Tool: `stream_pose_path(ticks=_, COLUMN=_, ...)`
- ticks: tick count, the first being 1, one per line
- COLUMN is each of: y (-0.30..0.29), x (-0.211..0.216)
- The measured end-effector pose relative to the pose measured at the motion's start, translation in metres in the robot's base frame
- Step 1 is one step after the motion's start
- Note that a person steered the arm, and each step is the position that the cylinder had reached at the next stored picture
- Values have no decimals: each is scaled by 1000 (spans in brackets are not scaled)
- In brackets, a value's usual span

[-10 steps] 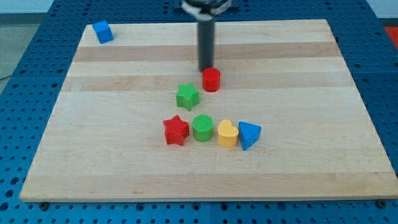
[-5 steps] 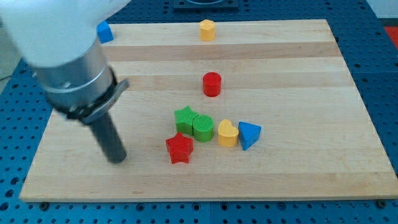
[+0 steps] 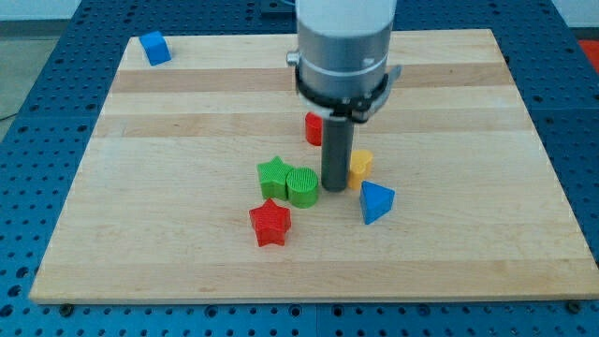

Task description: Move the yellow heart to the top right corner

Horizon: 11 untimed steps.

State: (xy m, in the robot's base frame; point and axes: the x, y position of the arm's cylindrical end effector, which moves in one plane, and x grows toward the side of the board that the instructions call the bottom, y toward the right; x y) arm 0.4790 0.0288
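Rod's tool end, my tip (image 3: 333, 188), gripperless (holding nothing), half-hiding yellow heart (image 3: 361, 165), red cylinder (image 3: 313, 128).

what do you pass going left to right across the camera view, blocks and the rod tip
blue cube → red star → green star → green cylinder → my tip → yellow heart → blue triangle. The red cylinder is left out, since the rod hides part of it.

The rod (image 3: 334, 154) half hides yellow heart (image 3: 361, 165) (and red cylinder (image 3: 313, 128)).
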Motion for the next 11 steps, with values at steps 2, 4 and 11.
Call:
stream_pose_path(ticks=2, y=-3, x=29)
stream_pose_path(ticks=4, y=69, x=-67)
stream_pose_path(ticks=11, y=151, x=-207)
